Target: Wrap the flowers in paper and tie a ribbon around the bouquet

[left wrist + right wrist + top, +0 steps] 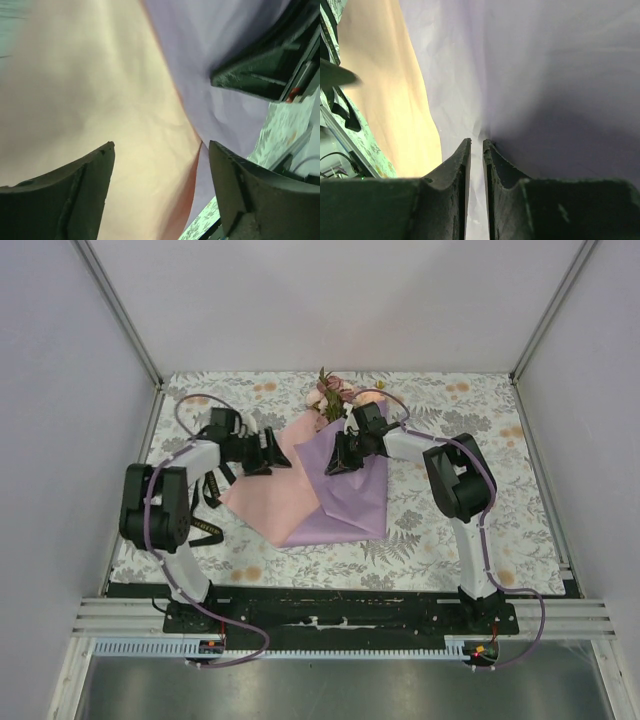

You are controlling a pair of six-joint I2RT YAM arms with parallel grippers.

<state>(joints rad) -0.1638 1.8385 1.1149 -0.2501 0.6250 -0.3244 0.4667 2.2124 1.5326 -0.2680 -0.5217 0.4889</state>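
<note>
Since the two dark fingers of our right gripper [476, 145] stand pressed almost together with a sliver of lilac showing in the slit between them, we judge that it is pinching a fold of the large, thin rectangular paper [345, 502], lilac-purple on one face and pink on the other. Our left gripper [160, 150] hovers over the pink face with its fingers spread wide and nothing between them; the edge of the lilac flap runs close by one finger.

From above we see that lilac flap folded across the right part of the sheet, while the pink face lies bare on the left. The small bunch of artificial pink and peach flowers [333, 395] sits at the far corner, blooms poking out beyond the paper's edge and the stems hidden beneath the flap. The long, narrow black ribbon [208, 525] with faint gold marks lies on the grey floral tablecloth [450, 440] beside our left arm, near the sheet's left edge and well apart from the blooms.

We reckon the wrapping is roughly half done: one side is over the stems. The pink side is not yet brought across to close the cone, and the tying has not begun.
</note>
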